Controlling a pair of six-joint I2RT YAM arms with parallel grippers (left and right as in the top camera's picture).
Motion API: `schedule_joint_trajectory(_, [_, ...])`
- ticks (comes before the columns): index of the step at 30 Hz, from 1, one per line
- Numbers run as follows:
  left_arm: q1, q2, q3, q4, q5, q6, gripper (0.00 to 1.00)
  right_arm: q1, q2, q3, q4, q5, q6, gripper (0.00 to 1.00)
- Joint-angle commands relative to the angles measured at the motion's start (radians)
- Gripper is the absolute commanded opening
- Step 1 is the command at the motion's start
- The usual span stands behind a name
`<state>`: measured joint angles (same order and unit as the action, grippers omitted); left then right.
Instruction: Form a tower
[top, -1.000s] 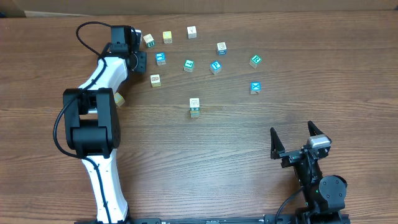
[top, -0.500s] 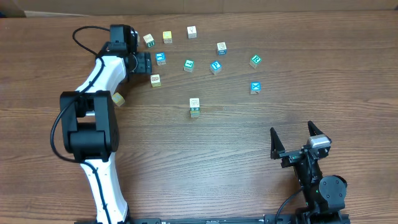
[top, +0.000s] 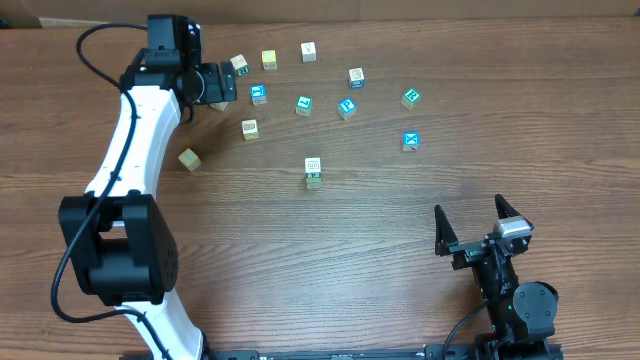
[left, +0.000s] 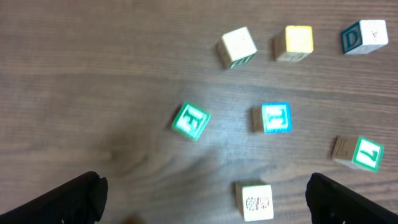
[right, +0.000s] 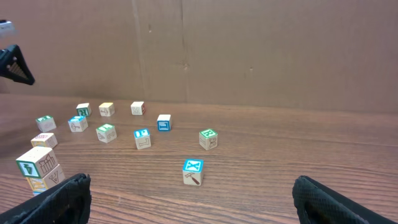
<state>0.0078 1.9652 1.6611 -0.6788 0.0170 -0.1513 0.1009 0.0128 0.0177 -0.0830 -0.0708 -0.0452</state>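
The tower (top: 313, 172) is a short stack of three cubes with green, orange and blue marks near the table's middle; it also shows at the left edge of the right wrist view (right: 40, 168). A blue cube with a white X (top: 410, 141) stands alone to its right, directly ahead of my right gripper (right: 193, 171). My left gripper (top: 220, 86) hovers open at the far left among loose cubes, holding nothing. A cream cube (left: 254, 200) shows between its fingertips, untouched. My right gripper (top: 469, 208) rests open and empty near the front edge.
Several loose cubes lie along the far side: cream (top: 240, 65), yellow (top: 269, 60), blue (top: 259, 94), teal (top: 303, 105), green (top: 411, 97). One tan cube (top: 189, 159) sits beside my left arm. A cardboard wall (right: 249, 50) backs the table.
My left gripper has opened from nearly shut, and the left arm has swung left and slightly back. No cube has moved. The right arm is still.
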Motion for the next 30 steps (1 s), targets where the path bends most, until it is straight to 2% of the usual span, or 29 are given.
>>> schedule_joint_trajectory(1, [0.04,-0.044,0.0,-0.026,0.006,-0.066,1.0,0.006,-0.009,-0.01,0.003,0.006,-0.001,1.0])
schedule_joint_trajectory(6, [0.077,-0.043,0.0,-0.09,0.002,-0.066,1.0,0.006,-0.009,-0.01,0.003,0.006,-0.001,1.0])
schedule_joint_trajectory(20, [0.082,-0.042,0.0,-0.088,0.002,-0.066,1.0,0.006,-0.009,-0.01,0.011,-0.042,0.0,1.0])
schedule_joint_trajectory(26, [0.082,-0.042,0.0,-0.088,0.002,-0.066,1.0,0.006,-0.008,0.033,-0.047,-0.088,0.157,1.0])
schedule_joint_trajectory(30, [0.082,-0.042,0.0,-0.088,0.002,-0.066,1.0,0.006,0.031,0.197,-0.156,-0.087,0.209,1.0])
